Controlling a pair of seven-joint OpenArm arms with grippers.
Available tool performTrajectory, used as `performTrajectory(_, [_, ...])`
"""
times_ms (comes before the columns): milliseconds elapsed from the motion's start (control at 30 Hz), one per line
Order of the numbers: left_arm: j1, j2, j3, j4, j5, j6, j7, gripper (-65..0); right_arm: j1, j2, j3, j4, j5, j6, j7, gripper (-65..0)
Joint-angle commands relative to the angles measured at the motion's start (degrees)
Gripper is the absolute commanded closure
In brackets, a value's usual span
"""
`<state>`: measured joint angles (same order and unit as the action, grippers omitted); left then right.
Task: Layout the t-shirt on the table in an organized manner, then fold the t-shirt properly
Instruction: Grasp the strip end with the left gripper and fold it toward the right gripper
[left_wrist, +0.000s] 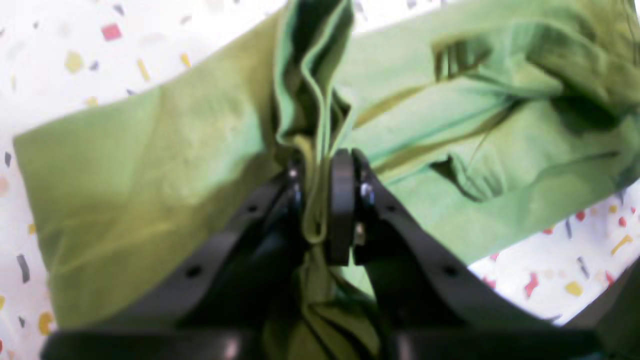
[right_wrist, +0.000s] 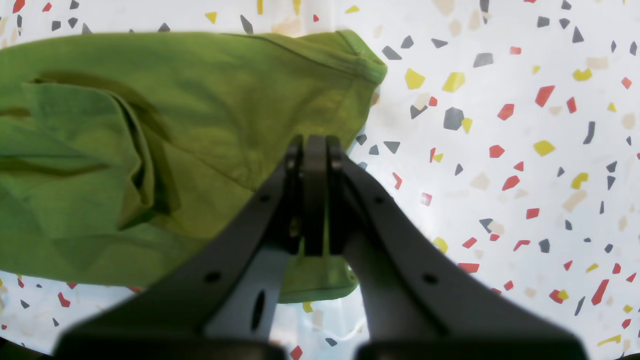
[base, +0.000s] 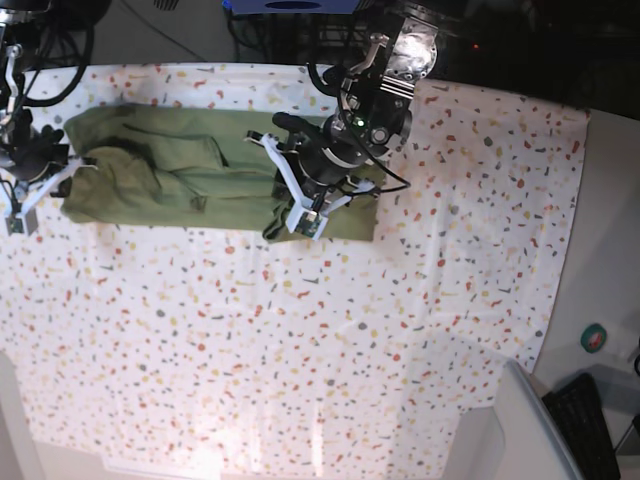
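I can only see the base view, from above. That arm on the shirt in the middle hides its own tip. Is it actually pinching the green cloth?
Observer: Yes. In its wrist view the left tool is shut on a bunched ridge of the t-shirt.
Operator: And the other arm, at the shirt's far end?
Observer: The right tool is shut too, but empty, above the edge of the cloth near a hemmed corner.
Operator: Is the shirt flat between them?
Observer: No. Both wrist views show deep folds and creases in it, over the table.
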<state>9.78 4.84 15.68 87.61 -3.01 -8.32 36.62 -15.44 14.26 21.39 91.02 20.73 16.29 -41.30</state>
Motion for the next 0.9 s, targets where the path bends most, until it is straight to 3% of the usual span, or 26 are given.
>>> performTrajectory(0, [-1.12, 0.83, 0.27, 0.96, -0.47, -0.25, -1.24, 0.0, 0.37, 0.9, 0.46, 0.98, 0.41, -0.07, 1.17, 0.0])
performTrajectory(867, [-2.35, 1.62, 0.89, -3.09, -0.64, -0.25, -0.89, 0.0, 0.98, 0.9, 0.46, 0.89, 0.41, -0.07, 1.17, 0.0])
